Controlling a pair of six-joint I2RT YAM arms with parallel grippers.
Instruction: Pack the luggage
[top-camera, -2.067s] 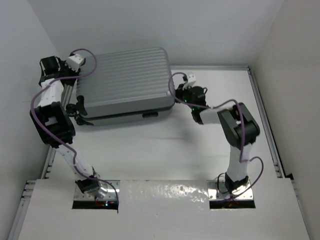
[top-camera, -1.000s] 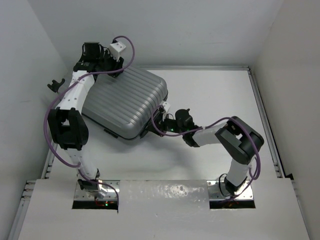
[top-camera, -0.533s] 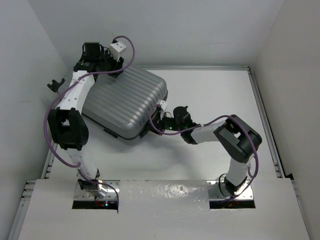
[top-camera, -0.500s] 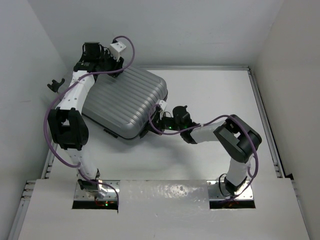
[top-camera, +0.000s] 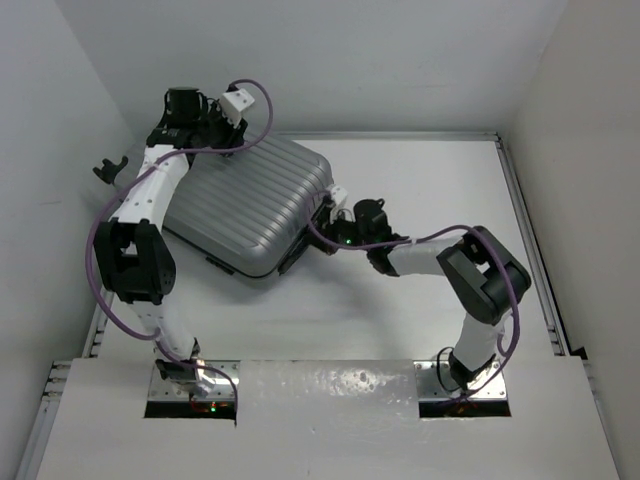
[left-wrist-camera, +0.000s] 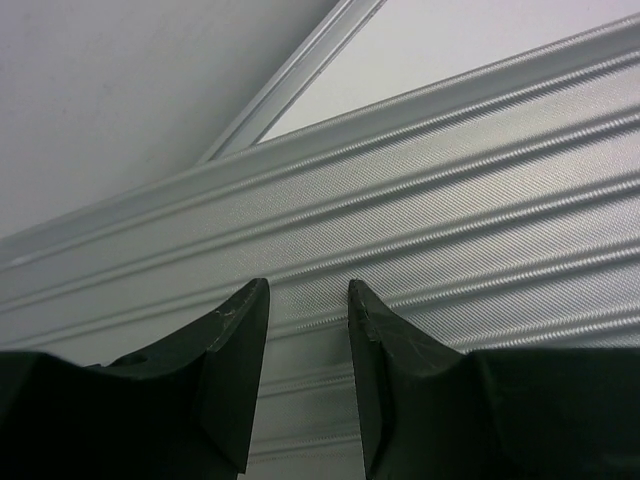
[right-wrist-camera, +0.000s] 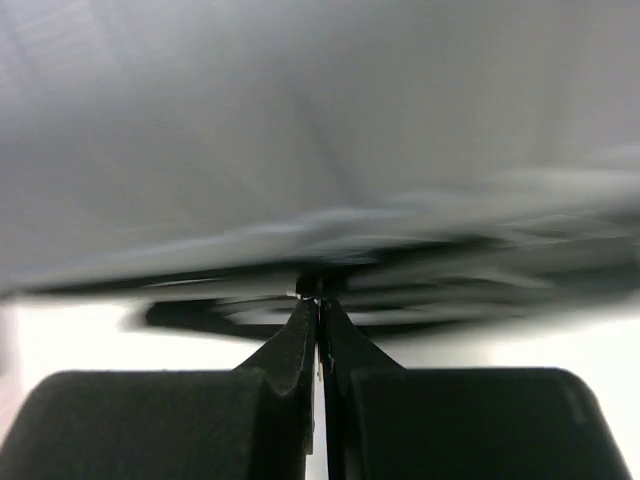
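Note:
The luggage (top-camera: 250, 205) is a silver-grey ribbed hard-shell suitcase, lying closed and turned diagonally at the table's far left. My left gripper (top-camera: 207, 137) rests over its top, near the far long edge. In the left wrist view the gripper (left-wrist-camera: 308, 292) is open and empty, with the ribbed shell (left-wrist-camera: 480, 230) right under the fingers. My right gripper (top-camera: 331, 214) is at the suitcase's right side edge. In the blurred right wrist view it (right-wrist-camera: 318, 298) is shut, its tips pinching a small dark piece, apparently a zipper pull (right-wrist-camera: 322, 283), at the dark seam.
A metal rail (top-camera: 525, 230) runs along the table's right edge and another along the back (top-camera: 420, 133). White walls close in on the left, back and right. Purple cables loop off both arms.
The suitcase has swung from square-on to diagonal. In the last second my right gripper slid along its right edge towards the far corner. The left gripper stayed over the top, near the far long edge.

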